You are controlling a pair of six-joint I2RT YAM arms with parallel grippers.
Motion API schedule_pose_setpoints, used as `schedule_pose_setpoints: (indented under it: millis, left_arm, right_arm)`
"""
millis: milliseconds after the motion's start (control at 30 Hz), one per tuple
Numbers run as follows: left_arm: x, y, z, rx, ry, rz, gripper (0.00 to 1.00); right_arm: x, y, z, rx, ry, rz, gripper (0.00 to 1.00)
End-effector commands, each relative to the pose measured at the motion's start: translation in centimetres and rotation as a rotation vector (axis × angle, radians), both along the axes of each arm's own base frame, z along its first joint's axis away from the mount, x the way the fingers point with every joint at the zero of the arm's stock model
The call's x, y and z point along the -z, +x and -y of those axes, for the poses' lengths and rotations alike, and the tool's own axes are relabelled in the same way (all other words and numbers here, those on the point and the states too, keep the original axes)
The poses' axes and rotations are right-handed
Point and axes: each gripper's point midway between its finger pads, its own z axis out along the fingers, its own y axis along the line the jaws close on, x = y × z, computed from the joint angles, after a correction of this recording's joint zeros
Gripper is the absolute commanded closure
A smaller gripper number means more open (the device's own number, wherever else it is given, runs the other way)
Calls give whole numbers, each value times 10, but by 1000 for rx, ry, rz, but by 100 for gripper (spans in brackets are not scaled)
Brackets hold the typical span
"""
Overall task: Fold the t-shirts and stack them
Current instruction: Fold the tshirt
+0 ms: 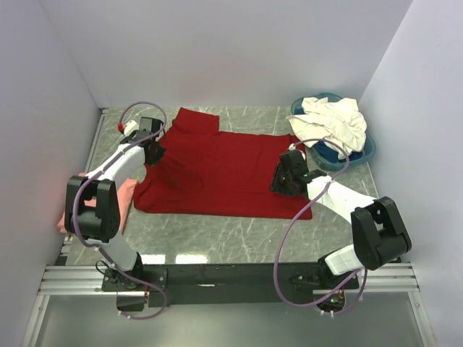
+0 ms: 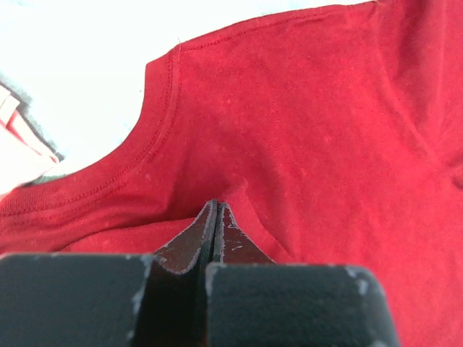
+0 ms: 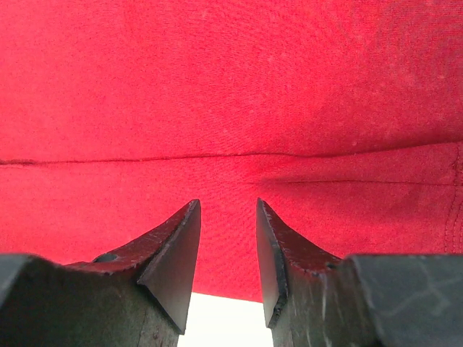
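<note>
The deep red t-shirt [image 1: 217, 170] lies spread flat across the middle of the table. My left gripper [image 1: 153, 150] is at its left end near the collar. In the left wrist view the gripper [image 2: 215, 207] is shut, with a small pucker of the red t-shirt [image 2: 304, 123] pinched at its tips. My right gripper [image 1: 283, 178] is over the shirt's right part. In the right wrist view it [image 3: 226, 207] is open, its jaws on either side of the red cloth [image 3: 231, 94] near a hem. The salmon-pink t-shirt [image 1: 127, 192] lies at the left. The cream-white t-shirts [image 1: 331, 120] are heaped at the back right.
The round blue basin [image 1: 362, 153] at the back right holds the cream-white shirts. The salmon-pink shirt also shows in the left wrist view [image 2: 18, 152], beside the red collar. White walls enclose the table on three sides. A metal rail [image 1: 231, 278] runs along the near edge.
</note>
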Motion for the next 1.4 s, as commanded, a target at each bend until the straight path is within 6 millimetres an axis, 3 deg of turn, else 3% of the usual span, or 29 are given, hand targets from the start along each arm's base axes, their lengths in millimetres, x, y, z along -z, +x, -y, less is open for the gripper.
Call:
schedule_pose_setpoints:
  millis: [0, 167, 267, 300, 400, 433, 600, 667, 700, 767, 800, 933, 1067, 1367]
  left_arm:
    - [-5, 15, -4, 3, 19, 18, 99]
    - [4, 22, -2, 15, 0, 16, 99]
    - [5, 23, -2, 24, -11, 22, 84]
    - [3, 22, -2, 32, -17, 31, 69]
    - [-8, 18, 10, 93, -63, 94, 54]
    - [-15, 22, 15, 116, -82, 138, 53]
    - [-20, -2, 51, 207, -129, 164, 50]
    - [-17, -11, 66, 233, -117, 152, 51]
    - [-15, -19, 83, 271, -114, 144, 55]
    - [-9, -28, 100, 298, -119, 134, 60]
    - [-2, -37, 116, 337, -125, 120, 69]
    - [21, -59, 143, 388, -143, 71, 87]
    - [47, -81, 142, 361, -117, 6, 99]
    - [94, -139, 105, 260, -53, -99, 99]
  right_arm:
    - [-13, 11, -3, -5, 2, 57, 56]
    - [-12, 12, -3, -3, -1, 57, 56]
    - [-11, 11, -3, -7, -4, 56, 56]
    - [-10, 10, -2, -8, -4, 53, 56]
    - [-12, 11, -5, -16, 10, 59, 55]
    - [-13, 11, -6, -18, 16, 61, 55]
    - [-12, 9, -16, -36, 14, 61, 53]
    - [-10, 9, -23, -49, 7, 57, 53]
    - [-10, 9, -25, -50, 6, 54, 53]
    - [-10, 8, -31, -60, 2, 55, 53]
    - [-9, 8, -33, -58, 3, 54, 53]
    - [-5, 7, -41, -70, -4, 47, 53]
    - [10, 0, -45, -76, -15, 15, 53]
    - [42, -29, -37, -67, -16, -59, 53]
